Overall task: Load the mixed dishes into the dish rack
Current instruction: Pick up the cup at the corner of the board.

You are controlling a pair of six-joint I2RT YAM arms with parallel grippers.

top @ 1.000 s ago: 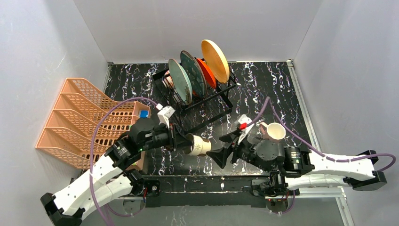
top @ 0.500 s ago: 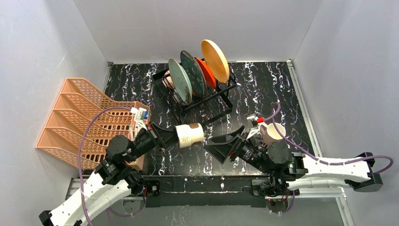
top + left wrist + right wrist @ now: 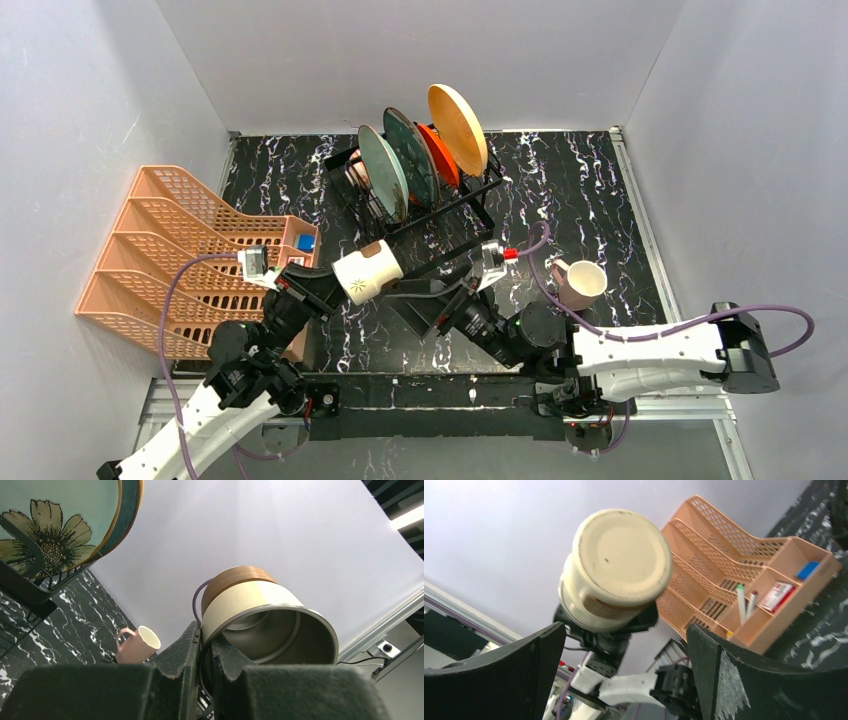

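In the top view, the left pincer [image 3: 338, 287] pinches the rim of the cup [image 3: 368, 272]. It holds the cup in the air on its side at the frame's centre, just below the lower corner of the dish rack [image 3: 470, 215]. The right pincer [image 3: 425, 300] is spread wide just right of the cup and grips nothing. The pink mug [image 3: 578, 283] stands on the tabletop [image 3: 600, 190] at right, not yet loaded. With both arms crowded together, a swing toward the rack could knock the cup against the right pincer or the wires.

In the left wrist view, the fingers [image 3: 187, 650] clamp only a thin strip of the cup's [image 3: 260, 615] wall, one inside and one outside. The shiny lining looks slick, so a jolt could make the overhanging cup pivot or slip out.

In the right wrist view, the cup's [image 3: 619, 560] base fills the upper centre above the right pincer's [image 3: 624, 630] spread fingers. Any advance here risks bumping it loose. The orange lattice rack [image 3: 734, 555] at upper right would be the wrong destination.
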